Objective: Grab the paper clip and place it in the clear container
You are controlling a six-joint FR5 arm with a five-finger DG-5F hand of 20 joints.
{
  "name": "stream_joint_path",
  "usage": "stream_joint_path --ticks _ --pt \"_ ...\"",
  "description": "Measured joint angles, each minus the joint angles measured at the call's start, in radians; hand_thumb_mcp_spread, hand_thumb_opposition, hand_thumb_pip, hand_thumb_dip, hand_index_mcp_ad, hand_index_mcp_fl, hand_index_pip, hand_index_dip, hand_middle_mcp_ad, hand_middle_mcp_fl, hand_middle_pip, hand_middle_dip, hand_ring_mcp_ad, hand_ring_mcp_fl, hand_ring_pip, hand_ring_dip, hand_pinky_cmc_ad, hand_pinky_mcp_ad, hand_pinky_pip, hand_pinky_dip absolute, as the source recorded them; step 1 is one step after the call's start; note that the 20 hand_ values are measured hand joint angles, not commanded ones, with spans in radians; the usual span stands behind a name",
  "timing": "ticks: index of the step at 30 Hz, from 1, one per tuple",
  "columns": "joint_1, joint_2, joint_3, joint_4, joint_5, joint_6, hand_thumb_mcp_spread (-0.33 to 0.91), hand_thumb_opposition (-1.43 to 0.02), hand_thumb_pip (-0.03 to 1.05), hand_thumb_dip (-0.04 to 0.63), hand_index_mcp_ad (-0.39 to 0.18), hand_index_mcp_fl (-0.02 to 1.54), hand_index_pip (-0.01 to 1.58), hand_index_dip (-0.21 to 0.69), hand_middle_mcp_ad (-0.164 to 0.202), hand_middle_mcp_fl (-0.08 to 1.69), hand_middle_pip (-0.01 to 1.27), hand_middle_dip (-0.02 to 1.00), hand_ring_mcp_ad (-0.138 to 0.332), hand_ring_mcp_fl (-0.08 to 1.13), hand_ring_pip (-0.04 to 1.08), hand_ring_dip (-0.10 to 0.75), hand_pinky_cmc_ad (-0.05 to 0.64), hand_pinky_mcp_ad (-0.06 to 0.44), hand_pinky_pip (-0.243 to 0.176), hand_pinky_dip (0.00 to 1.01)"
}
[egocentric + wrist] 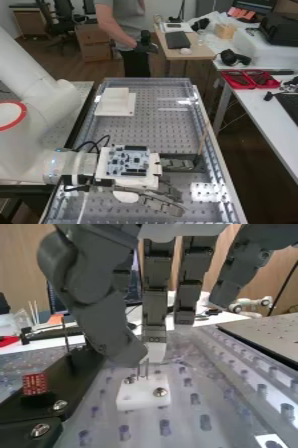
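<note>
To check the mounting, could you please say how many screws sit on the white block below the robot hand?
2 screws: one nearer the black fixture, one farther away.

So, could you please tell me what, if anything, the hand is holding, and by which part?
The hand appears to pinch the paper clip by its upper end; two thin metal legs show below the fingertips, at the white block.
</note>
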Motion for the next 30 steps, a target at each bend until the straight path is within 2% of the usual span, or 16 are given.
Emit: stream_joint_path --ticks 3,23,26,30 --pt "0.0 -0.002 0.004 -0.004 -0.007 0.001 0.61 -0.87 0.72 0.298 -0.169 0.19 0.23 -0.182 -0.03 0.52 0.69 0.73 0.035 0.37 0.21 0.515 0.461 0.23 0.066 0.2" --pt "-0.011 0.008 -0.007 0.01 -0.022 -0.019 0.59 -0.87 0.73 0.302 -0.173 0.18 0.23 -0.182 -0.031 0.5 0.7 0.71 0.037 0.34 0.21 0.515 0.459 0.23 0.066 0.2" --pt "-0.015 0.011 -0.014 0.021 -0.03 -0.02 0.59 -0.86 0.77 0.298 -0.173 0.19 0.24 -0.178 -0.031 0.49 0.7 0.71 0.035 0.35 0.21 0.515 0.459 0.23 0.066 0.2" --pt "-0.022 0.011 -0.023 0.04 -0.044 -0.02 0.59 -0.86 0.77 0.298 -0.173 0.18 0.25 -0.188 -0.031 0.49 0.71 0.71 0.035 0.35 0.23 0.515 0.459 0.23 0.066 0.2"
